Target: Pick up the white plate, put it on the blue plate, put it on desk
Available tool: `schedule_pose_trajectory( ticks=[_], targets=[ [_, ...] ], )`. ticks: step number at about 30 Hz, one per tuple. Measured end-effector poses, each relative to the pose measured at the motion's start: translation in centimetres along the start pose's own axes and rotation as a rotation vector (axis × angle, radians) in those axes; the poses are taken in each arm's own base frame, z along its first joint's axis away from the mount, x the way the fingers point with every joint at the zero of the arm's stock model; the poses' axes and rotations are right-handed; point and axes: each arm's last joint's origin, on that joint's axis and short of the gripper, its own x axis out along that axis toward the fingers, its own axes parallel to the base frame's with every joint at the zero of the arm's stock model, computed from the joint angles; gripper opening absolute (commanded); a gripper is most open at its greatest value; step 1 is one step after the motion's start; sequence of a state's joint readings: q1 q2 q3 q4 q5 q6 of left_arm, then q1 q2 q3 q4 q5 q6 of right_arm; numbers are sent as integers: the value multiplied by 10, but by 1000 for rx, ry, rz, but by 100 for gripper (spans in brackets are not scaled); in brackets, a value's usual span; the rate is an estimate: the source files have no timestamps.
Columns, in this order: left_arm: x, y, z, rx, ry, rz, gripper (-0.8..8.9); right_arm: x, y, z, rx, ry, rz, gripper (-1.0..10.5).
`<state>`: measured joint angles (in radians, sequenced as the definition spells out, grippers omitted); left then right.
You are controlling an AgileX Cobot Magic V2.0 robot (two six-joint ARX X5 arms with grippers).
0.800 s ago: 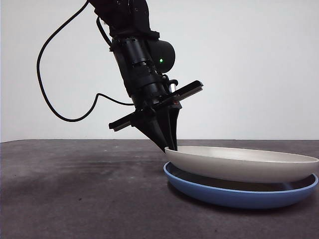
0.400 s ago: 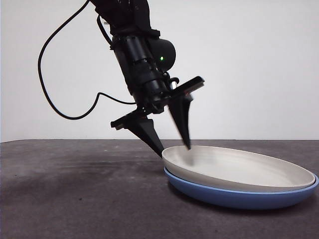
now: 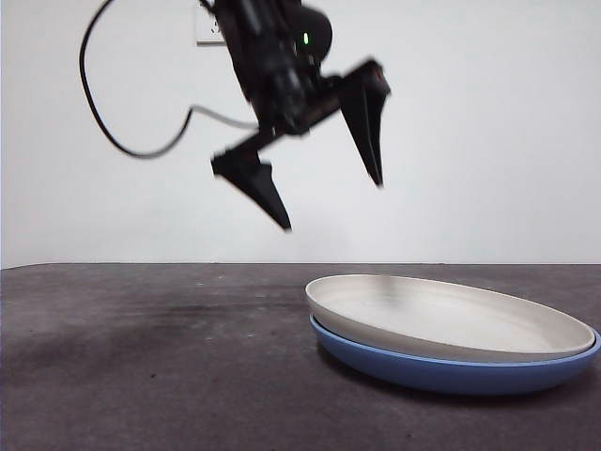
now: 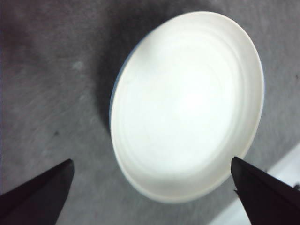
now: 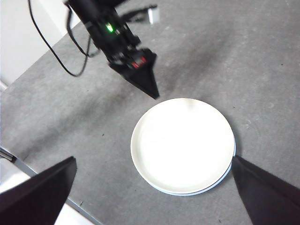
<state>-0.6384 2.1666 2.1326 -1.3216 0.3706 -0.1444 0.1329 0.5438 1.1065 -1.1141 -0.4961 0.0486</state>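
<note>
The left gripper [image 3: 333, 202] hangs in the air with its two black jaws spread wide apart. It holds nothing and touches nothing. Below it and a little off to one side sits the white plate [image 3: 441, 319]. The white plate rests inside the blue plate [image 3: 451, 371], and only a thin blue edge peeks out from under it. Both plates sit together on the desk [image 3: 141, 366].

In the left wrist view, the white plate [image 4: 187, 103] fills the space between the two jaw tips, well under them, with just a sliver of blue along one side. The grey desk [image 4: 51, 89] lies all around it.

The right gripper [image 5: 154, 187] is up high too, with its jaws far apart and nothing in them. From there the white plate [image 5: 183, 144] is seen down below between its jaws, with the blue plate [image 5: 228, 169] showing as a thin rim. The left gripper [image 5: 150, 86] hangs just beside the plate's edge, not touching it.
</note>
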Motion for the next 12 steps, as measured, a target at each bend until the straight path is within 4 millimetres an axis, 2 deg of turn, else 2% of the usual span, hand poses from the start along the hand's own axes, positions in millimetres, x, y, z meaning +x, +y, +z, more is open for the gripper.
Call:
schedule_pose_trajectory(
  ticks=[7,12],
  targets=[
    [-40,-14,-13,96,-28,3,656,0,-1,0,0,-2,-40,598],
    [-91,-30,-35,165,-146,-7,656,0,-2,0,0,-3,-58,598]
  ],
)
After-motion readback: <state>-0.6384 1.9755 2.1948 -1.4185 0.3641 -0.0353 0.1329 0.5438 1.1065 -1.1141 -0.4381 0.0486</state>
